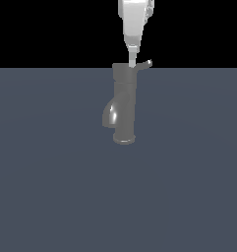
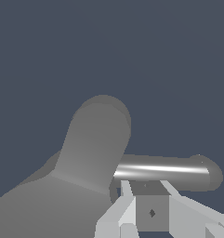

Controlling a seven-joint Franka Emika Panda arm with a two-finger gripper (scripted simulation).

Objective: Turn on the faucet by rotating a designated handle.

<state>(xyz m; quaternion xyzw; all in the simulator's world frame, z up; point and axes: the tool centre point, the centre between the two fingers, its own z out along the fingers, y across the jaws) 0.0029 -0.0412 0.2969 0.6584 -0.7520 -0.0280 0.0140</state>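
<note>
The faucet (image 1: 124, 101) is a dark grey upright cylinder on a flared round base, with its curved spout (image 1: 110, 115) bulging toward the exterior view's left. The handle (image 1: 145, 64) is a thin grey stub sticking out from the top cap toward the exterior view's right. My white gripper (image 1: 132, 62) comes down from above, its tips at the top cap right beside the handle's root. In the wrist view the spout (image 2: 164, 170) is a shiny bar just beyond my gripper (image 2: 145, 187). The two fingertips (image 2: 125, 188) stand a little apart and hold nothing. The faucet body (image 2: 92, 144) fills the area beside them.
The faucet stands alone on a flat slate-grey floor (image 1: 51, 187) that stretches to a black background. Nothing else shows around it.
</note>
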